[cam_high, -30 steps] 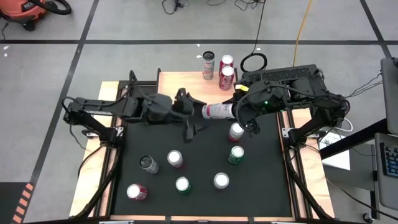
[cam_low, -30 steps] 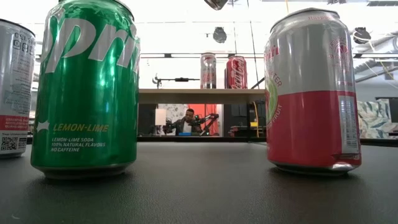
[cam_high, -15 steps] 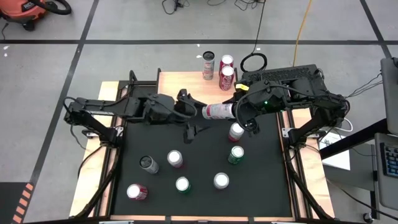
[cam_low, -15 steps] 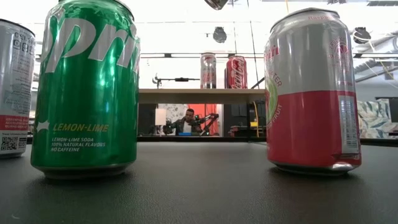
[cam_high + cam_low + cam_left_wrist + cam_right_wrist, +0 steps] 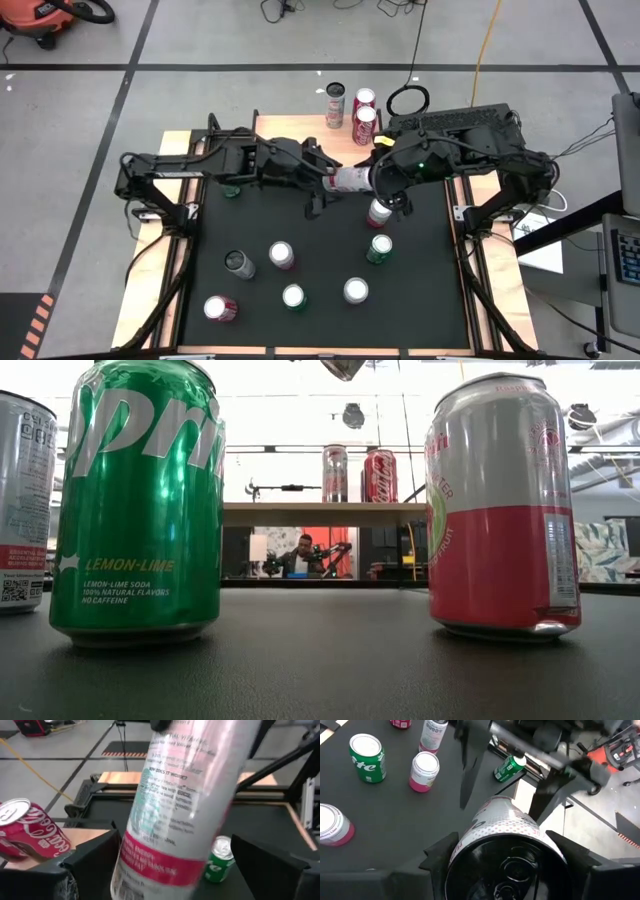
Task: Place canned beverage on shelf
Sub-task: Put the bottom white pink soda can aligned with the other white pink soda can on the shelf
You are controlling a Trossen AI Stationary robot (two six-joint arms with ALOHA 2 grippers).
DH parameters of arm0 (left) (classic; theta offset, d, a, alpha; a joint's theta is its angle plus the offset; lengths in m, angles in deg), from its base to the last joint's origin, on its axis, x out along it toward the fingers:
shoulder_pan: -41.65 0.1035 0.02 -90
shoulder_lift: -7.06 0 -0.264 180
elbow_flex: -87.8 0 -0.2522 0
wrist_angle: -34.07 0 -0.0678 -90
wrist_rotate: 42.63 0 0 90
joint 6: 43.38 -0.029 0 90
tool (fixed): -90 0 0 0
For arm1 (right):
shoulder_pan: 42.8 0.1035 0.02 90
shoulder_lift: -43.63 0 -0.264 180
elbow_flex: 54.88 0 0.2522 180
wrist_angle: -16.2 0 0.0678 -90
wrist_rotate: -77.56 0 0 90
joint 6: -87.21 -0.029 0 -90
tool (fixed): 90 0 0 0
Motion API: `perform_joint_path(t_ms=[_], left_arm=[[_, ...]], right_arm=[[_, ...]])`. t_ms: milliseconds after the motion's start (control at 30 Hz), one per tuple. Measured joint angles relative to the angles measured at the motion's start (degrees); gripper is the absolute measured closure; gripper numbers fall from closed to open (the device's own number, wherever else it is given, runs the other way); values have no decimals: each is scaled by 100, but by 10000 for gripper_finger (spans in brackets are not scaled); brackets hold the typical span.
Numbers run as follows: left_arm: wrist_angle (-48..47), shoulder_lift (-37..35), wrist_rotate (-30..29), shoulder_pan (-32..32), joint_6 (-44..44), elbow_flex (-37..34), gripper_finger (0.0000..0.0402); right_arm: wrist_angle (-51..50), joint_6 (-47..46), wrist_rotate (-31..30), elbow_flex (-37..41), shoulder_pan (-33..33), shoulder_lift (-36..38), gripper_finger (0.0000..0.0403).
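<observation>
A white and pink can (image 5: pixel 347 180) hangs level above the black table, between my two grippers. My right gripper (image 5: pixel 374 181) is shut on its right end. My left gripper (image 5: pixel 322 181) is open. Its fingers (image 5: pixel 95 862) stand on either side of the can's left part (image 5: pixel 175 820), and I cannot tell whether they touch it. The shelf (image 5: pixel 296 130), a low light-wood stand, is at the table's far edge. Three cans (image 5: pixel 364 123) stand upright on its right part and two of them also show in the low view (image 5: pixel 380 475). My right gripper pinches the can's side wall (image 5: pixel 470 837) between its two fingers, near the pull-tab end (image 5: pixel 512 870). The fingers come level from the table's right and lie along the can. The can is lifted clear and lies level, its bottom end toward the table's left.
Several cans stand on the black table nearer the front: a pink one (image 5: pixel 380 212), a green one (image 5: pixel 379 248), and others (image 5: pixel 282 254). A green can (image 5: pixel 232 190) stands by the left arm. The green (image 5: pixel 140 500) and pink (image 5: pixel 500 510) cans fill the low view.
My left gripper has gone toward the table's right edge, up to the held can, so that its open fingers now stand on either side of the can's left part. The can and my right gripper have stayed nearly in place.
</observation>
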Motion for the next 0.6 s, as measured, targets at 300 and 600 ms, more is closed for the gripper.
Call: perform_joint_path(t_ms=[300,600], left_arm=[[36,247,184,49,0,-2,17],[35,231,184,45,55,-2,89]], right_arm=[[132,146,101,0,0,-74,172],[152,141,127,1,0,-82,172]])
